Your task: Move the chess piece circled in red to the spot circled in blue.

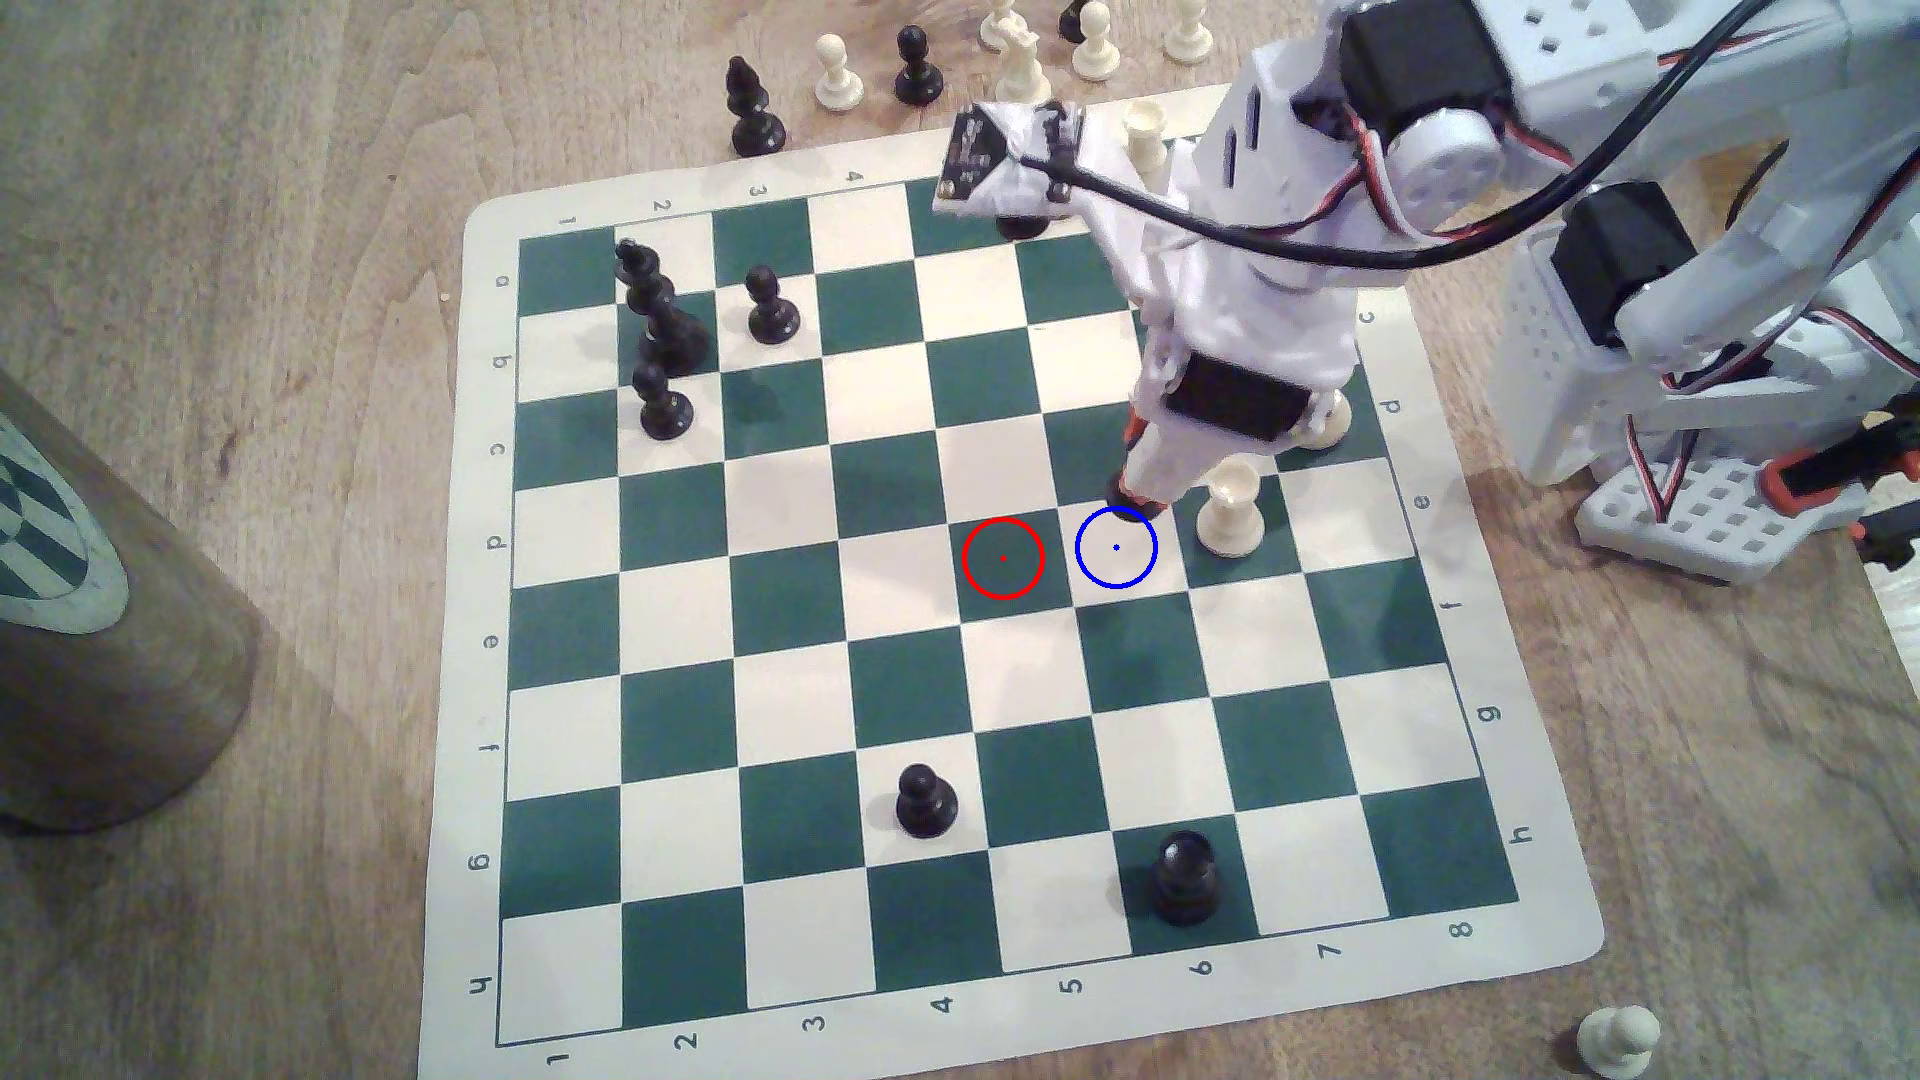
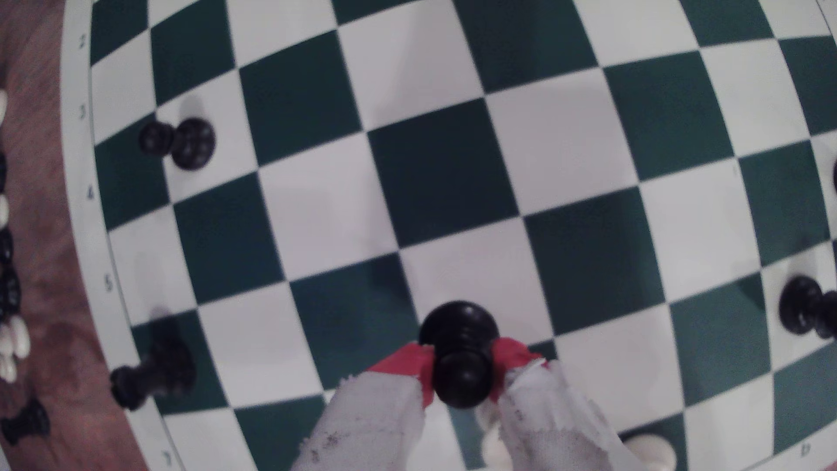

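Here the end effector point(image 2: 462, 362) is clenched on the black pawn point(image 2: 459, 353), with 1 red fingertip point(image 2: 401, 360) pressed on each side of its neck. In the wrist view the round head sits right between the 2 tips, and the pawn's base shows just past them. In the exterior view the end effector point(image 1: 1141, 496) comes down at the edge of the blue-ringed square point(image 1: 1116, 547), on the side nearer the arm. The pawn is mostly hidden there behind the white fingers, so only a dark bit peeks out. The red-ringed square point(image 1: 1003, 558) has no piece on it, so I think the pick-up is done and the carry is almost over. I cannot tell if the pawn's base is touching the chess board point(image 1: 1538, 940) or hanging a little above it. The step in hand looks like the put-down. The pawn seems to sit a bit off the blue dot, toward the arm. So the next move should slide it a little more onto the middle of the cream square. Then it should go down until the base is flat, and the fingertips should let go slowly. A white rook point(image 1: 1231, 514) stands just beside the end effector, on the exterior view's right. The fingers must open with care so they do not bump it. After that, a straight lift up should keep the black pawn from tipping. The other black pieces are well apart from this spot on the desk point(image 1: 260, 312).
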Tool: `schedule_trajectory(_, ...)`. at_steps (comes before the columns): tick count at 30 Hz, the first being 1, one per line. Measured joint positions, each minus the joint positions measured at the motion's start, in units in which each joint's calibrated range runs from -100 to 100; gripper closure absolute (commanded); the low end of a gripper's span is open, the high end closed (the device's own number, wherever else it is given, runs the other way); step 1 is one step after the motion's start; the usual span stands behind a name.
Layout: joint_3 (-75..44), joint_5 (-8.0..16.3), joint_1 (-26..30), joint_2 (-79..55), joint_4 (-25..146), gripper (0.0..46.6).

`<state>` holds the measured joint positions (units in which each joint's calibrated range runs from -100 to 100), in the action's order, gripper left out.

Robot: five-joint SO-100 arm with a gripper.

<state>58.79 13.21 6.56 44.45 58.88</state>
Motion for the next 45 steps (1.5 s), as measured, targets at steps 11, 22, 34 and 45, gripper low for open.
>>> schedule_trajectory(11, 0.8, 0.0, 0.8, -12.7, -9.5, 46.4)
schedule_trajectory(22, 0.8, -0.3, 0.9, -17.3, -12.0, 45.8)
schedule_trajectory(34, 0.8, -0.5, -0.6, -17.3, -13.1, 26.3)
schedule_trajectory(45, 0.8, -1.7, -0.7, -13.2, -8.0, 22.4)
